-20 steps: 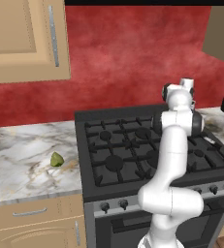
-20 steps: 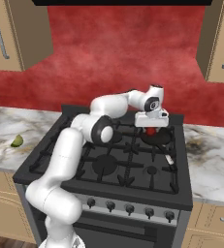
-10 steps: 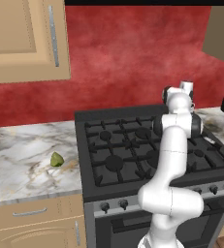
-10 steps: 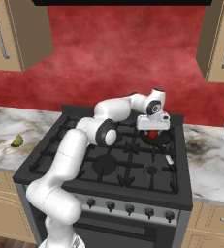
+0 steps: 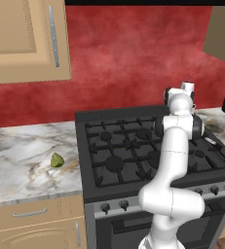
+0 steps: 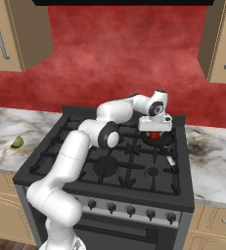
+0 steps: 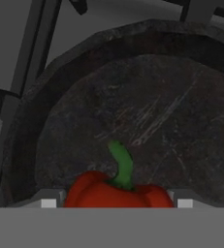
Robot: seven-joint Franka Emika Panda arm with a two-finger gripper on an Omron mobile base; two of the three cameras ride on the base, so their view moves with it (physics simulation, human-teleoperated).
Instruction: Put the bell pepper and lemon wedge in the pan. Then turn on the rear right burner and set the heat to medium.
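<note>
The red bell pepper, green stem up, sits between my gripper fingertips, just above the floor of the black pan. From the right base view, the gripper hangs low over the pan on the stove's right rear side, with the bell pepper in it. The pan's grey handle points toward the stove front. The yellow-green lemon wedge lies on the marble counter left of the stove, far from the gripper, also seen as the lemon wedge.
The black gas stove has raised grates and a row of knobs along its front. Marble counter runs on both sides. Wooden cabinets hang above the counter at left and right.
The gripper has come down with the bell pepper toward the pan, from above its rim to just over its floor. The lemon wedge has not moved.
</note>
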